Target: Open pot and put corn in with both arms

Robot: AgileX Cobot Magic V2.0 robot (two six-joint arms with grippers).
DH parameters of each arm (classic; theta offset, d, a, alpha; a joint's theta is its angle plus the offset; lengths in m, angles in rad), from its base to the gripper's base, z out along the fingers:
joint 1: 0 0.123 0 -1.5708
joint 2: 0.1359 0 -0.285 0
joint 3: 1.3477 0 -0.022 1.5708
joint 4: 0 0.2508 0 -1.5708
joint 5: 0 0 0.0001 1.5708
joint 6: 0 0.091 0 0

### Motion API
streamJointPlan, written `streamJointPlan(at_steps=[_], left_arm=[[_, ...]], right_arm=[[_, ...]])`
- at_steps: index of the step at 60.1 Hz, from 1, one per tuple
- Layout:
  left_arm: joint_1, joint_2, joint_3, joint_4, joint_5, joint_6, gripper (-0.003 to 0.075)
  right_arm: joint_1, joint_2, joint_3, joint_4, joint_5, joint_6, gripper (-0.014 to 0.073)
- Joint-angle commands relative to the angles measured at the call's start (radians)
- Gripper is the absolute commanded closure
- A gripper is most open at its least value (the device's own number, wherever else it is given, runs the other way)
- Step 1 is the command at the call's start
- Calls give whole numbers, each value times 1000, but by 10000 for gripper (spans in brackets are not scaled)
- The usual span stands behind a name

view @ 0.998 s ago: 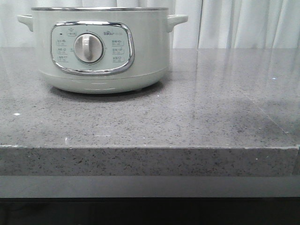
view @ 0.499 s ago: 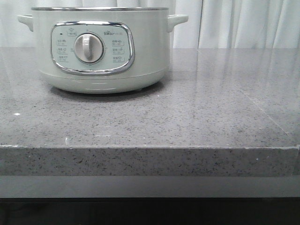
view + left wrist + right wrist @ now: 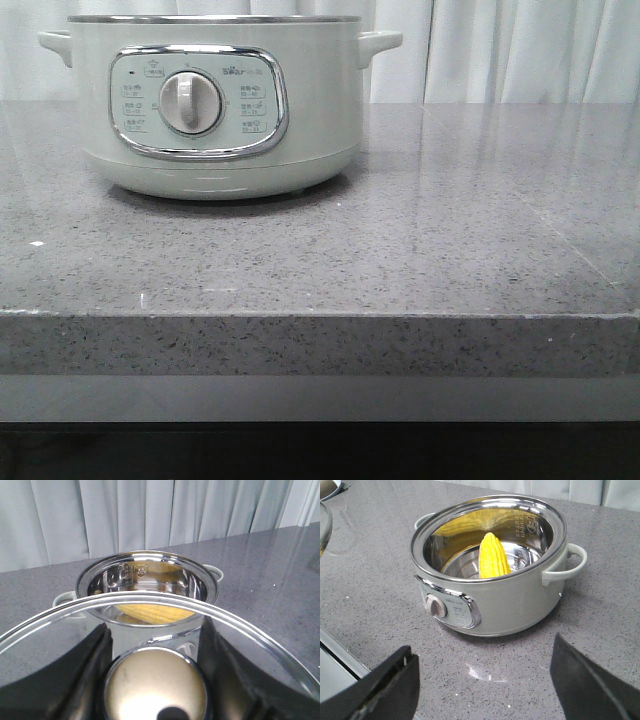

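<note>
The pale grey-green pot [image 3: 215, 110] stands at the back left of the counter, its dial facing me. In both wrist views it is open [image 3: 520, 605], and the yellow corn [image 3: 492, 557] leans inside its steel bowl. The corn also shows in the left wrist view [image 3: 150, 613]. My left gripper [image 3: 156, 680] is shut on the brass-coloured knob [image 3: 155, 690] of the glass lid [image 3: 60, 630] and holds it up, off to the side of the pot [image 3: 150, 555]. My right gripper [image 3: 485, 680] is open and empty above the counter in front of the pot. Neither gripper shows in the front view.
The grey speckled counter [image 3: 450, 230] runs to a front edge [image 3: 320, 315] with a drop below. White curtains [image 3: 520, 50] hang behind it. An edge of the held lid [image 3: 324, 527] shows at the side of the right wrist view.
A faint shadow on the right of the counter has gone from the front view. The pot has not moved.
</note>
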Motion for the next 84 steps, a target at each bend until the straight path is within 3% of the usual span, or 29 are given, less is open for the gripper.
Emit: streamJointPlan(at_steps=[1, 13, 41, 61, 84], left_arm=[[-1, 9, -40, -30, -217, -8, 534], [-1, 112, -71, -30, -340, -8, 534], [-1, 596, -429, -44, -340, -2, 534], [-1, 902, -672, 49, -308, 1, 534], [-1, 1064, -741, 69, -391, 1, 534]], right_arm=[[0, -12, -24, 16, -79, 1, 32], [0, -12, -24, 16, -79, 1, 32], [0, -12, -24, 16, -79, 1, 32], [0, -12, -24, 16, -79, 1, 32], [0, -12, -24, 16, -79, 1, 32]])
